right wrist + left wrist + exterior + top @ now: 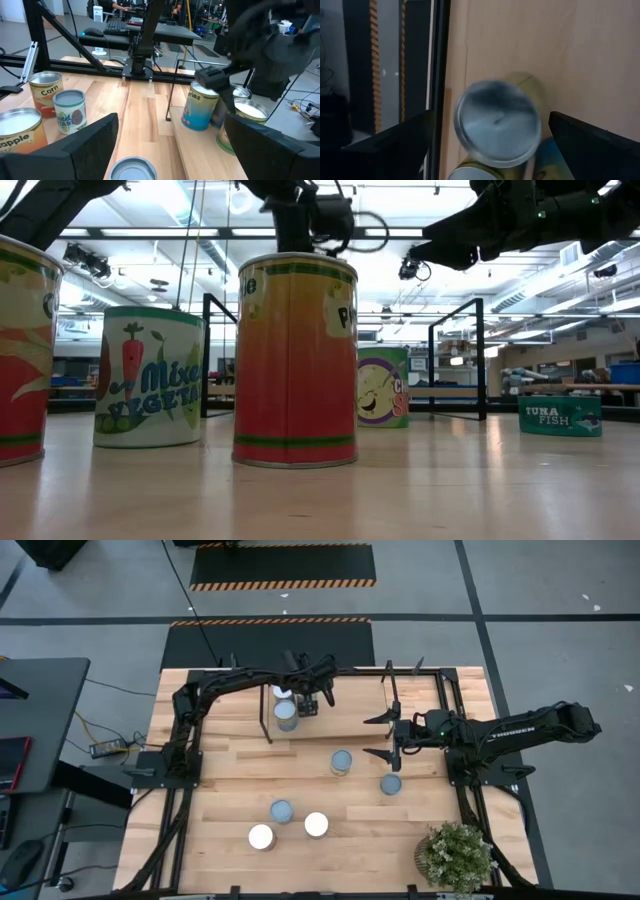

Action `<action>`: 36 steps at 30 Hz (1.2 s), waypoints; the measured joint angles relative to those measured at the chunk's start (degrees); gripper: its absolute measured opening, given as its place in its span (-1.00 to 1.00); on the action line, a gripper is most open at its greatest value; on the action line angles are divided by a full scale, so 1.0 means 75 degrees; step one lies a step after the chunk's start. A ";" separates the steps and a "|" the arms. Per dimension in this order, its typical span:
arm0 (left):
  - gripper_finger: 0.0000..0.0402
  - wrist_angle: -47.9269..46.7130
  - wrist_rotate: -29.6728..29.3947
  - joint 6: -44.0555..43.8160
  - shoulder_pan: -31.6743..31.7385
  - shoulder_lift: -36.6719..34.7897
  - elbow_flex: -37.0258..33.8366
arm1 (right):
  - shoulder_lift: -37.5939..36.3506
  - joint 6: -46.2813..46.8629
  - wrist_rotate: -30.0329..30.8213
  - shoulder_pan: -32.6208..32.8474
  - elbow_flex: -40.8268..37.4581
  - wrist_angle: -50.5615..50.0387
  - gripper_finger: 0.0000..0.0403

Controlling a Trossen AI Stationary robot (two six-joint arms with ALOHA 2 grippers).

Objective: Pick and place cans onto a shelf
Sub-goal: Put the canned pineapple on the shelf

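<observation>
Dark left gripper (311, 700) spread wide above shelved cans (286, 712), right gripper (383, 736) spread, hovering mid-table.

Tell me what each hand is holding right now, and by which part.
Nothing is held. The left hand is open above the cans on the shelf; the right hand is open over bare shelf.

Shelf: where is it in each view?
High: shelf upper centre, under both arms.
Low: its black frame posts in the background, mid-picture.
Left wrist: pale board fills the right, rod at left.
Right wrist: raised board, right of centre.
Landmark: silver-topped can on it, in high and both wrist views.
</observation>
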 joint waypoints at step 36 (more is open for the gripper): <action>0.99 -0.3200 0.1976 -0.5358 -0.4757 0.0000 0.1263 | 0.0000 -0.0002 0.0006 -0.0001 0.0000 -0.0072 0.85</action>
